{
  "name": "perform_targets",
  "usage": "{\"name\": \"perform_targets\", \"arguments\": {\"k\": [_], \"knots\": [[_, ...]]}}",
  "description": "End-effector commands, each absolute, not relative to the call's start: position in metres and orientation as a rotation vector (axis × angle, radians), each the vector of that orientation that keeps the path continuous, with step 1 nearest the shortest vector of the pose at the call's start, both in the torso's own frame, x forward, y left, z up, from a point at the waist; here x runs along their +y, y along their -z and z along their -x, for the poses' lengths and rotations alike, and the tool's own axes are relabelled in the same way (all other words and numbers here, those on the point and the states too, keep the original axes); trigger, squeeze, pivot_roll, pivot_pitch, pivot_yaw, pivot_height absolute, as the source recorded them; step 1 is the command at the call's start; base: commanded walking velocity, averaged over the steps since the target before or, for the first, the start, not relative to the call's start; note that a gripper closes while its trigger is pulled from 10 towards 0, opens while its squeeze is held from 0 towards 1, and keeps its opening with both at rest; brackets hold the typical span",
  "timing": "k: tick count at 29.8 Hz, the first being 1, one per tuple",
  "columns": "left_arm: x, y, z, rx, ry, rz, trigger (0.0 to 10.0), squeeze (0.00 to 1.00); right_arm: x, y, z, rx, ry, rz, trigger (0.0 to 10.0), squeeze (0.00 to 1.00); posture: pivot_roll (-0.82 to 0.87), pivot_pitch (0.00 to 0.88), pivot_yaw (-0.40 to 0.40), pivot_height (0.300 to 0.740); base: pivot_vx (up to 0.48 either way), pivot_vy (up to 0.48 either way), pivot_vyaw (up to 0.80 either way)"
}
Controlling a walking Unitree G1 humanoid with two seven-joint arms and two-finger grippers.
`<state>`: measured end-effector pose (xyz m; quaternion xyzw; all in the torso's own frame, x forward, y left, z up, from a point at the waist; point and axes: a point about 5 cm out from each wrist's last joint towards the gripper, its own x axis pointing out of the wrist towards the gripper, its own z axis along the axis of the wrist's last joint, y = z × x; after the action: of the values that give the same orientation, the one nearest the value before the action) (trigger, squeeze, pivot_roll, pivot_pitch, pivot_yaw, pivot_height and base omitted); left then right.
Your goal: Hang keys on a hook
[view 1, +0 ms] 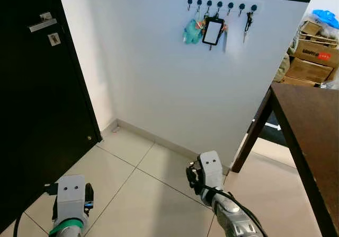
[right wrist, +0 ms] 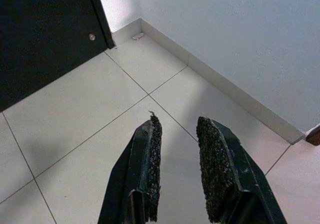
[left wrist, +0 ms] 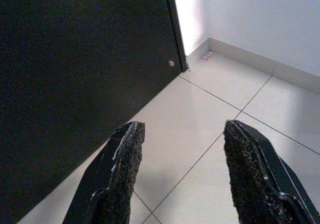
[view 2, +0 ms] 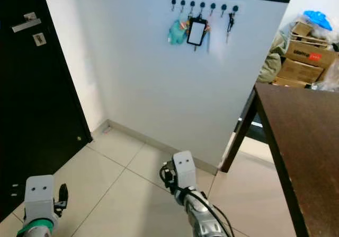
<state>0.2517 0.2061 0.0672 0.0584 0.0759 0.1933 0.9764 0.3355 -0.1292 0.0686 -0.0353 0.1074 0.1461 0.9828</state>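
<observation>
A row of dark hooks [view 1: 220, 5] runs high on the white wall. A bunch of keys [view 1: 247, 22] hangs from a hook near its right end. A teal tag [view 1: 192, 31] and a black-framed white card [view 1: 213, 32] hang further left. Both arms are low over the tiled floor, far below the hooks: the left wrist [view 1: 71, 197] by the door, the right wrist [view 1: 210, 173] in the middle. My left gripper [left wrist: 182, 129] is wide open and empty. My right gripper [right wrist: 180, 121] has a narrow gap between its pads, with nothing in it.
A black door [view 1: 32, 104] with a silver handle [view 1: 42, 22] stands on the left. A dark wooden table [view 1: 312, 125] juts in from the right, its leg near the wall. Cardboard boxes [view 1: 315, 54] are stacked behind it. Pale tiled floor [view 1: 137, 189] lies ahead.
</observation>
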Motion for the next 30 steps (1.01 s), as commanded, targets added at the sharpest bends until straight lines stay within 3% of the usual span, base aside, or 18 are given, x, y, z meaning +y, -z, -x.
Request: {"name": "perform_targets", "arguments": {"k": [1,19,30], "knots": [[0.21,-0.058,-0.246,0.2,-0.398,-0.127,10.0,0.0,-0.131,-0.063,-0.334,0.238,-0.283,0.073,10.0,0.0,-0.16,0.052,0.079,0.74,0.0,0.0,0.0],[0.196,-0.062,-0.259,0.209,-0.324,-0.133,10.0,0.0,-0.12,-0.065,-0.337,0.23,-0.318,0.088,10.0,0.0,-0.13,0.085,0.074,0.74,0.0,0.0,0.0],[0.205,-0.063,-0.259,0.206,-0.311,-0.14,10.0,0.0,-0.114,-0.066,-0.336,0.23,-0.324,0.084,10.0,0.0,-0.1,0.117,0.096,0.74,0.0,0.0,0.0]]}}
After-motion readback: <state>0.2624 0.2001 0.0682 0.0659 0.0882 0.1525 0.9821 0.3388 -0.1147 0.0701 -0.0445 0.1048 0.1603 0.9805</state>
